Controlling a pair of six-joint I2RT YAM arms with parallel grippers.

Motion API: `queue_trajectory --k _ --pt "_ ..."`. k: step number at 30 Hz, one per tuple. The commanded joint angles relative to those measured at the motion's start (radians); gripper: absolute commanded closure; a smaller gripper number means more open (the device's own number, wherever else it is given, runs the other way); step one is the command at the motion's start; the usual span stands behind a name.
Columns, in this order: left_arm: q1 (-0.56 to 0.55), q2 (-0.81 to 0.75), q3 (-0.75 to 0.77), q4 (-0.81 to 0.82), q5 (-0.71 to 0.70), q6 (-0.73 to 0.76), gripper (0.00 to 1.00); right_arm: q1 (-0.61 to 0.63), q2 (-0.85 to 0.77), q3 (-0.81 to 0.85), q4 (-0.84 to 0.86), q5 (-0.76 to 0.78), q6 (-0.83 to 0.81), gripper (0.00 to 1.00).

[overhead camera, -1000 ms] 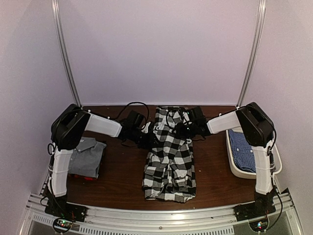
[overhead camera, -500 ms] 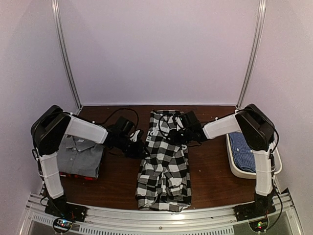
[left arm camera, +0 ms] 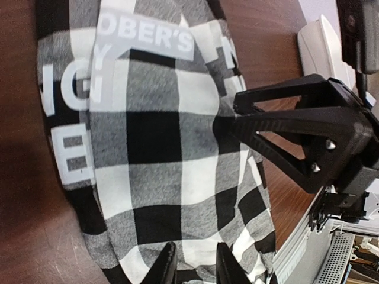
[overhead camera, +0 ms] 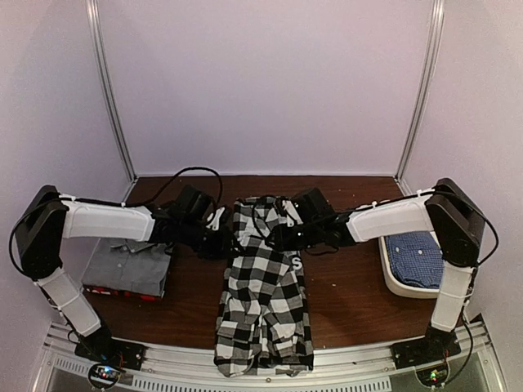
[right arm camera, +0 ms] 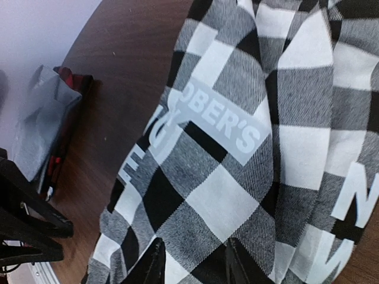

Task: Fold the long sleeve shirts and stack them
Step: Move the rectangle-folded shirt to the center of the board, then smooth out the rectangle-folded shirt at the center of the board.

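Task part done: grey shirt [overhead camera: 131, 261] lies folded on red-black shirt [overhead camera: 122, 291] at the table's [overhead camera: 351, 302] left edge, blue shirt [overhead camera: 413, 251] lies in the tub [overhead camera: 409, 291] at the right edge, and left gripper [left arm camera: 192, 267] and right gripper [right arm camera: 192, 263] each pinch the check shirt [overhead camera: 265, 298] mid-table, its fold unfinished.

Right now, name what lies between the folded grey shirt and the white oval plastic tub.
The large black-and-white check shirt, flanked by bare brown table; the top view shows it.
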Motion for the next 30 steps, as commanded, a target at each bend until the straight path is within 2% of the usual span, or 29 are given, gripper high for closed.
queue_trajectory --k 1,5,10,19,24,30 --pt "0.033 0.051 0.116 0.003 -0.011 0.049 0.76 -0.054 -0.113 0.046 -0.028 0.048 -0.005 0.63" --pt "0.081 0.151 0.231 0.027 0.019 0.080 0.76 -0.146 -0.105 0.094 -0.026 -0.010 -0.003 0.63" --pt "0.127 0.302 0.392 0.043 0.071 0.115 0.77 -0.177 -0.001 0.212 -0.055 -0.080 -0.030 0.64" --pt "0.233 0.560 0.587 0.000 0.050 0.208 0.78 -0.191 0.199 0.385 -0.038 -0.207 -0.019 0.70" --pt "0.282 0.703 0.767 -0.070 0.009 0.288 0.78 -0.225 0.342 0.511 -0.078 -0.235 -0.033 0.70" --pt "0.315 0.779 0.867 -0.104 -0.007 0.297 0.79 -0.289 0.486 0.648 -0.119 -0.272 -0.033 0.70"
